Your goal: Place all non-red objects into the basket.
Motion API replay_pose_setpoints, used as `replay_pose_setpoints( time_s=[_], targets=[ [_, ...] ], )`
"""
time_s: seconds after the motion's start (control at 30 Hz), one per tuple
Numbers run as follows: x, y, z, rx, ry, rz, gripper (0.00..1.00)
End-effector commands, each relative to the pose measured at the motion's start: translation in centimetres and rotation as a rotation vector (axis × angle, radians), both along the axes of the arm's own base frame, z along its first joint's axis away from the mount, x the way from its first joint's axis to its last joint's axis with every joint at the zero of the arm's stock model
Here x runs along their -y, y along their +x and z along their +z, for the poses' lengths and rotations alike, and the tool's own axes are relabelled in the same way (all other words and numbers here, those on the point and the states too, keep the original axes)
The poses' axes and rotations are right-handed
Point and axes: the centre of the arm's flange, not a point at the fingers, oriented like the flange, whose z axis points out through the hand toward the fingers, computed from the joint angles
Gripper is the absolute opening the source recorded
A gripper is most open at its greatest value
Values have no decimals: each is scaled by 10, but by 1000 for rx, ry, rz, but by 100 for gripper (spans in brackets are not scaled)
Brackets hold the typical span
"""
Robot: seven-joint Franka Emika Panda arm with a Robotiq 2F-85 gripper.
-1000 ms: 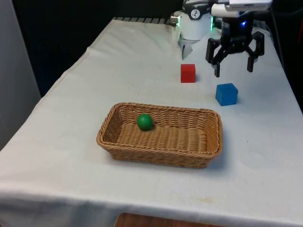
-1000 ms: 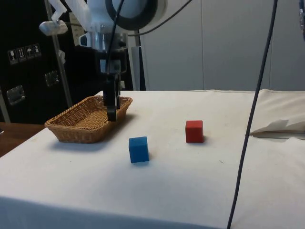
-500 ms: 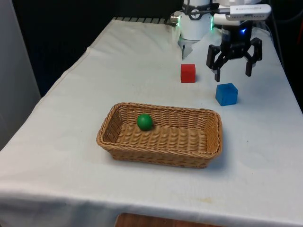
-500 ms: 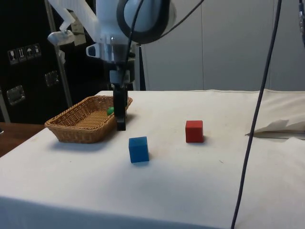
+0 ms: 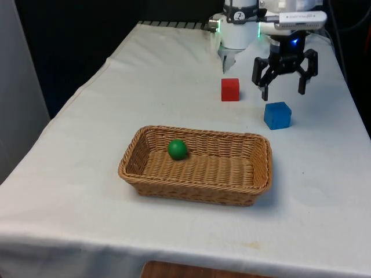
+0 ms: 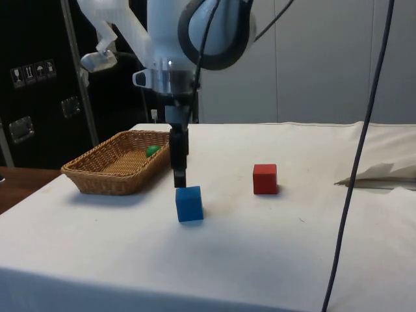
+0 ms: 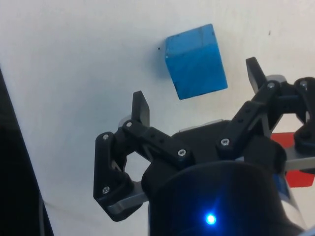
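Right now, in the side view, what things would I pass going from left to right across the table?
Wicker basket with the green ball inside, then the gripper, blue cube, red cube.

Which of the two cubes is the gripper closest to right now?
The blue cube. The open gripper hangs just above it, while the red cube sits off toward the front view's left.
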Motion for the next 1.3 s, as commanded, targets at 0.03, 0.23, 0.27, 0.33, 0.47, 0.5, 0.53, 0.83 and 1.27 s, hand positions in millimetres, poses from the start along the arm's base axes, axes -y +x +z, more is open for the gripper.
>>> replay_pose_setpoints(
  time_s=[0.03,0.23,0.27,0.33,0.47,0.5,0.53,0.83,1.27],
  targets=[
    [-4,-1,-5,6,13,-4,100],
    [-6,-2,-19,1,10,-6,100],
    [-7,-2,-23,0,8,-6,100],
    [-9,-2,-29,1,6,-5,100],
    [-11,-3,-36,1,3,-2,100],
    [-12,-3,-39,0,2,-1,100],
    [-13,-3,-40,0,1,-1,100],
    [-20,-5,-59,7,-2,5,100],
    [-20,-5,-65,9,-15,8,6]
  ],
)
